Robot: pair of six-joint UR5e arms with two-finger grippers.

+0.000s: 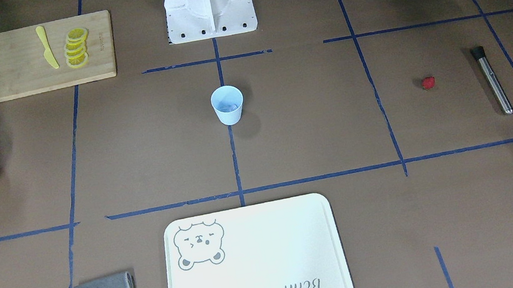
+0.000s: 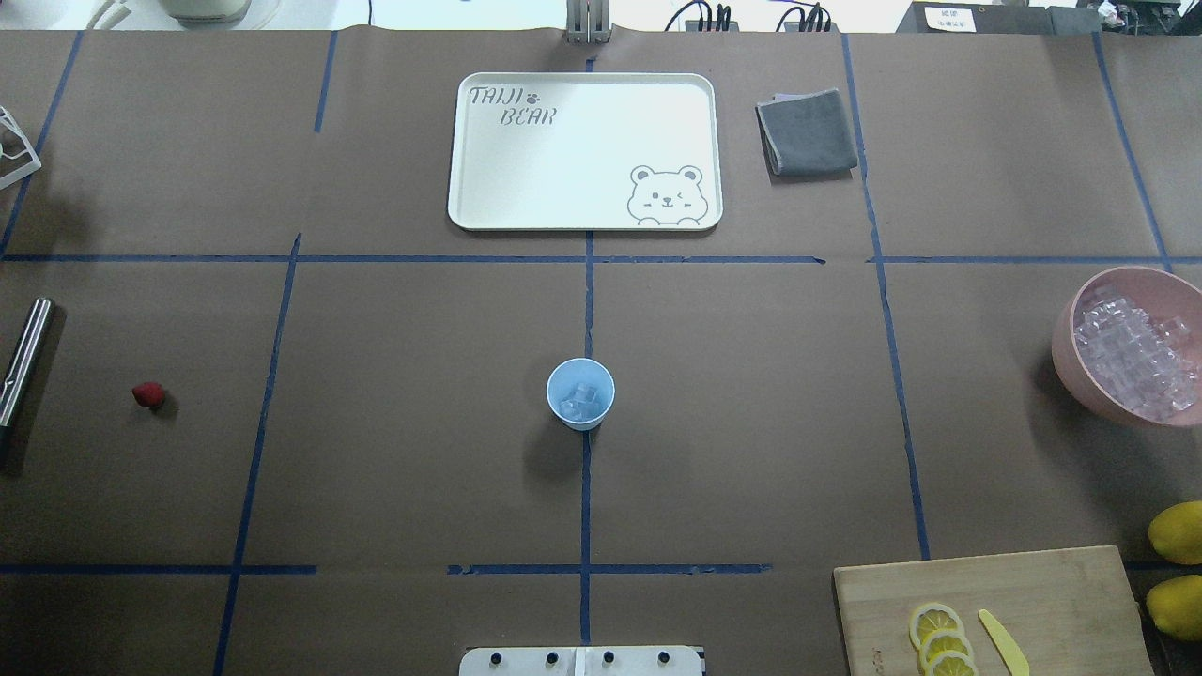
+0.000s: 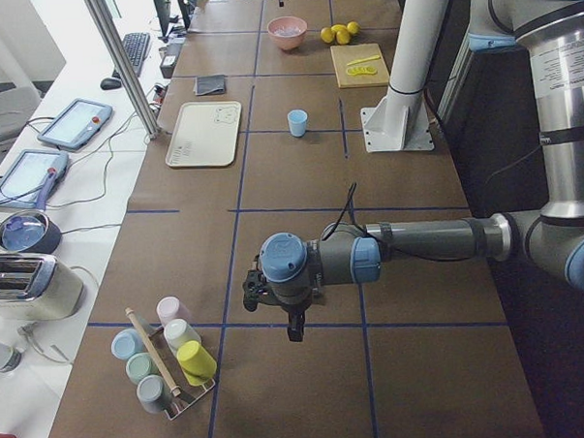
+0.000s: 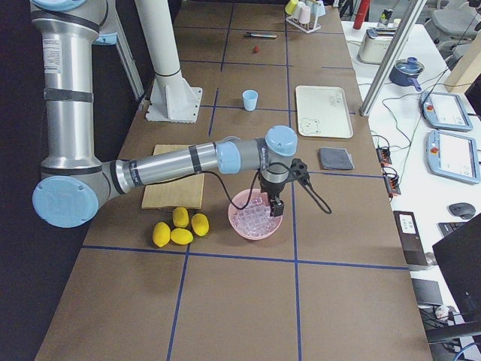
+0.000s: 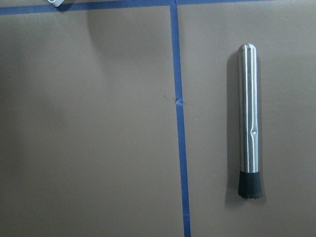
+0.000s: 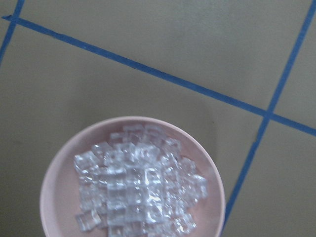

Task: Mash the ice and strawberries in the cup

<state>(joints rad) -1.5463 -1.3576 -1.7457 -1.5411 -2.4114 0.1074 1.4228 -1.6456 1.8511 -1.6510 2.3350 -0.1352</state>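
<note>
Silver arms [image 3: 438, 240] are wearing pale blue caps [image 3: 279, 256], trailing black cables [image 3: 349, 205] to dark grippers [image 3: 295, 327]; white base [image 1: 209, 4] is showing screws [image 1: 203, 32].

We see the right gripper [image 4: 275, 209] hanging over the round pink bowl [image 4: 232, 217] of small clear ice cubes [image 4: 252, 221] | jaws: we cannot tell | four yellow lemons [image 4: 179, 226] just beside bowl | small light blue plastic cup [image 4: 249, 99] upright, well apart, near cream rectangular tray [image 4: 323, 110]
</note>
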